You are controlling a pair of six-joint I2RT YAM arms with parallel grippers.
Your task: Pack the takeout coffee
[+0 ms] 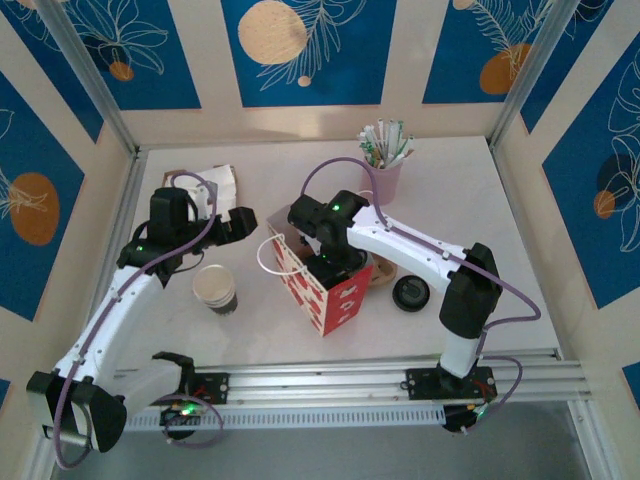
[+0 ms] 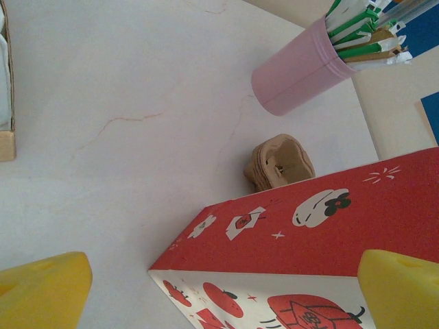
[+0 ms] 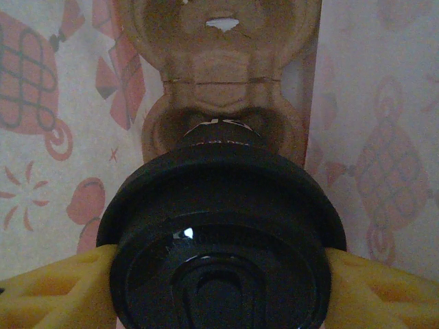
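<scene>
The takeout coffee point(image 3: 219, 233), black lid facing the camera, sits between the yellow fingers of my right gripper point(image 3: 219, 288), which is shut on it. It hangs inside the red-and-white bag point(image 1: 335, 300) above a brown cardboard carrier point(image 3: 219, 75) on the bag's floor. From above, my right gripper point(image 1: 325, 262) reaches down into the bag's open top. My left gripper point(image 1: 243, 225) hovers open just left of the bag, holding nothing. In the left wrist view the bag's corner point(image 2: 309, 226) lies ahead of its spread fingers point(image 2: 41, 291).
An open paper cup point(image 1: 215, 288) stands left of the bag. A loose black lid point(image 1: 411, 293) and stacked cardboard carriers point(image 1: 383, 270) lie to its right. The pink cup of sticks point(image 1: 385, 178) stands behind. A brown-and-white packet point(image 1: 215, 185) lies at the back left.
</scene>
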